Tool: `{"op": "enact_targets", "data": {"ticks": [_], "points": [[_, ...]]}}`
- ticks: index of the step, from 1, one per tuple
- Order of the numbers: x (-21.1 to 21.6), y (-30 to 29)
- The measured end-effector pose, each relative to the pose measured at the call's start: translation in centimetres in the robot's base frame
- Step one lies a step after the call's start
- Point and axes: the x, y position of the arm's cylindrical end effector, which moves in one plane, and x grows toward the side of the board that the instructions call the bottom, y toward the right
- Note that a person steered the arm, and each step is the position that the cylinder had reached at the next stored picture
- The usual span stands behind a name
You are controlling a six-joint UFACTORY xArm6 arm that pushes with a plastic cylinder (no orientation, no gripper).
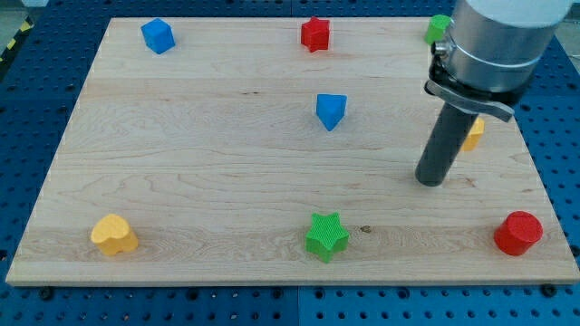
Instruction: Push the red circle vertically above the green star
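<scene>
The red circle point(518, 233) lies near the board's bottom right corner. The green star point(326, 236) lies at the bottom middle, far to the circle's left. My tip point(431, 182) rests on the board above and to the left of the red circle, well apart from it, and up and to the right of the green star. It touches no block.
A blue triangle-like block point(331, 110) sits at mid board. A red star point(314, 34) and a blue block point(158, 35) are near the top edge. A green block point(439, 27) and a yellow block point(472, 134) are partly hidden by the arm. A yellow heart point(114, 234) lies bottom left.
</scene>
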Motion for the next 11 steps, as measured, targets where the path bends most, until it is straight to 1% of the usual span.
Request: {"op": "enact_targets", "data": {"ticks": [1,2,3,4,5,6,7,8,9,10,11], "points": [[0.0,2.3],[0.1,7.1],[0.3,9.8],[2.3,14.5],[5.0,17.2],[8.8,17.1],[10.1,12.8],[8.9,8.3],[6.5,7.0],[6.9,9.4],[5.8,7.2]]}}
